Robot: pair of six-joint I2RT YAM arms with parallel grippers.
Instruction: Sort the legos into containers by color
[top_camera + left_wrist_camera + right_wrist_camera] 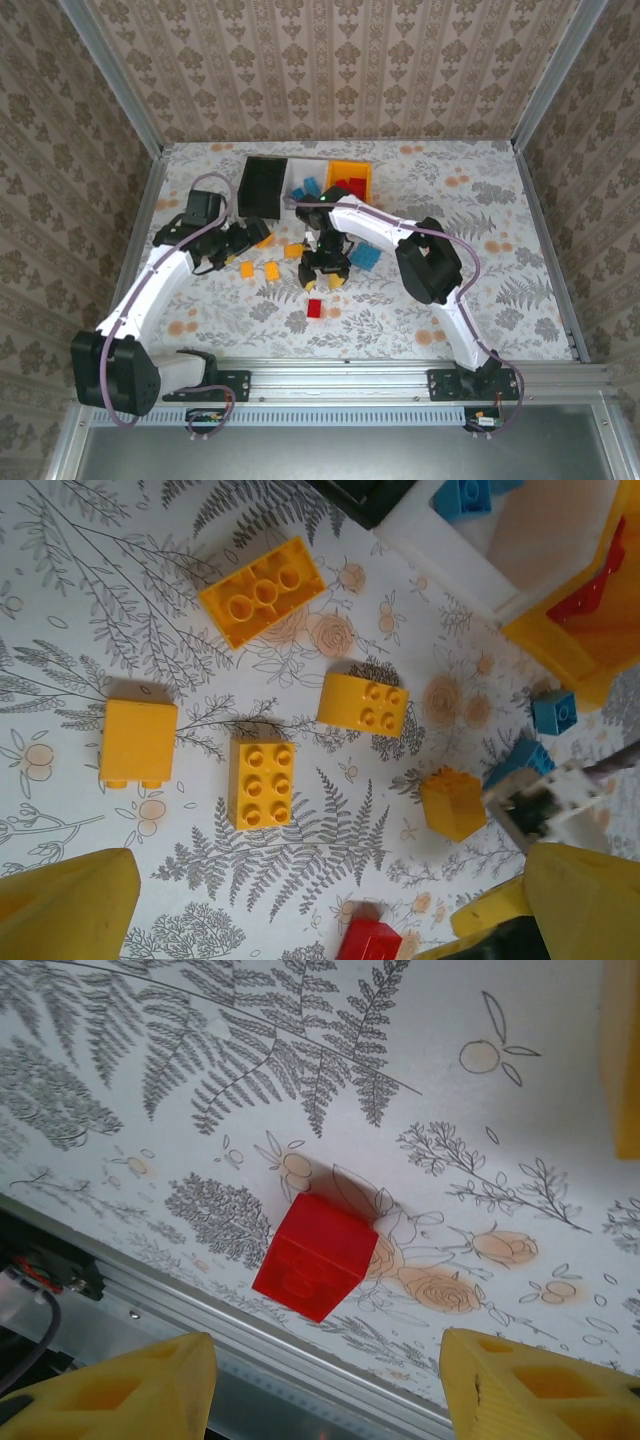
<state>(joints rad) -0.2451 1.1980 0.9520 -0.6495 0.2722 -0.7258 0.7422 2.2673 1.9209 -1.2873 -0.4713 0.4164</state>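
Our left fingers (60, 910) gape wide, half cropped. Our right fingers (130, 1390) stand apart, empty, a red brick (315, 1255) just beyond them.

One black container (262, 186), one white container (297, 171), one orange-yellow container (351, 167). Loose on the bench (480, 275): five yellow legos (261, 783), two blue legos (554, 711), one red lego (316, 1256).

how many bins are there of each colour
black bin: 1
white bin: 1
orange-yellow bin: 1
total: 3
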